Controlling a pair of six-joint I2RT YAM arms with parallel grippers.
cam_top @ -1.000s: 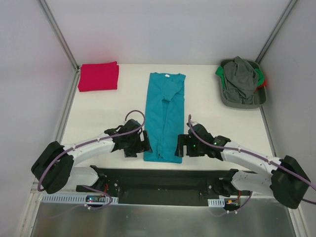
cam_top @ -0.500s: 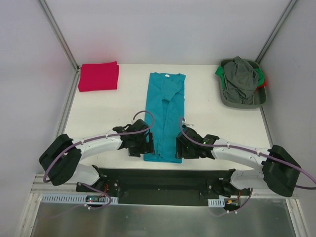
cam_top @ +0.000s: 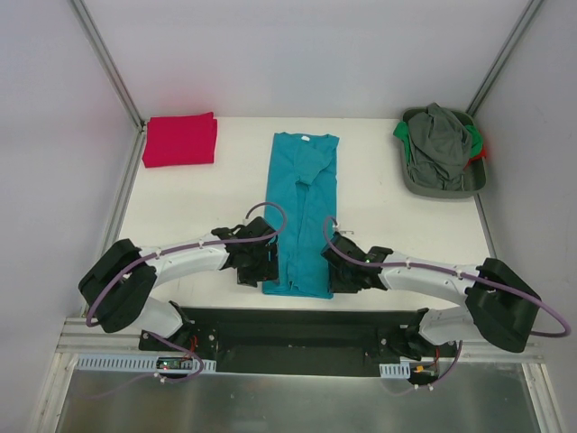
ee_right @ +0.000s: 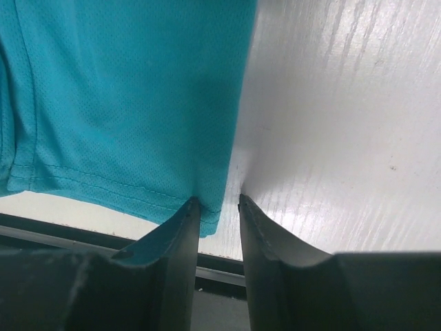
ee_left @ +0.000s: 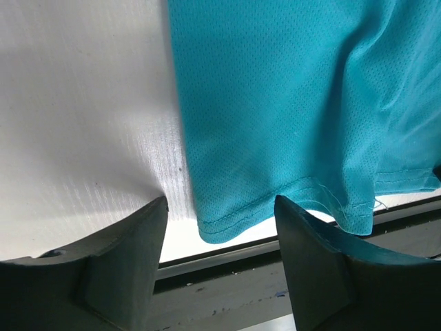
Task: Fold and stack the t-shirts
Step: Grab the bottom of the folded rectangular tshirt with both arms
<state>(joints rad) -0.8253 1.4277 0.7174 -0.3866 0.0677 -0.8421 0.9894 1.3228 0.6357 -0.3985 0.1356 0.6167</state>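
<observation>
On the white table [cam_top: 388, 216], the teal t-shirt [cam_top: 302, 207] is lying folded into a long narrow strip, with its neck at the far end and its bottom hem at the near edge. Both claws are sitting down at that hem, one at each corner. The left claw [ee_left: 220, 207] is standing part open, and the left corner of the hem is lying loose between its fingers [ee_left: 127, 255] (nothing is squeezing it). The right claw [ee_right: 217, 203] is showing only a thin gap, and the right corner of the hem is poking into it. One finger is touching the cloth, but a bit of table is showing beside the other, so it is not pinching. The red t-shirt [cam_top: 180, 140] is lying folded at the far left corner, well apart. A grey tub [cam_top: 433, 191] is sitting at the far right corner with a grey cloth [cam_top: 439, 144] heaped in it. Plain white walls [cam_top: 297, 54] are standing around the table.
</observation>
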